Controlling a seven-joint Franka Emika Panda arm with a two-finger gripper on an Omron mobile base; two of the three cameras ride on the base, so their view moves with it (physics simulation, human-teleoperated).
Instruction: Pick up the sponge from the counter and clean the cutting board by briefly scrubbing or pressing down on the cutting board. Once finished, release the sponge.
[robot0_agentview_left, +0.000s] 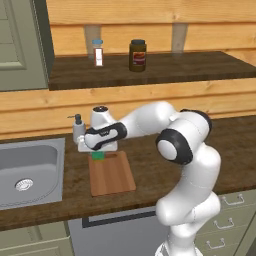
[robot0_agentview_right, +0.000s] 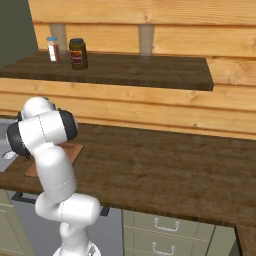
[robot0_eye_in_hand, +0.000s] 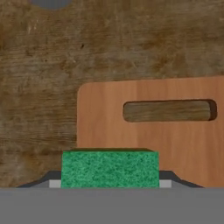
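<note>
Sponge (robot0_agentview_left: 98, 156) sits under the claw (robot0_agentview_left: 98, 151) at the cutting board's (robot0_agentview_left: 113, 177) handle end, left base view. Right base view: arm hides it. Hand view: claw pinches sponge (robot0_eye_in_hand: 109, 169) over board corner. Pickup done; scrubbing and release remain, I judge.

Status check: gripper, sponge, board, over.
Gripper shut on sponge. Sponge over cutting board handle end, near its corner. Soap dispenser stands behind, off the board.
</note>
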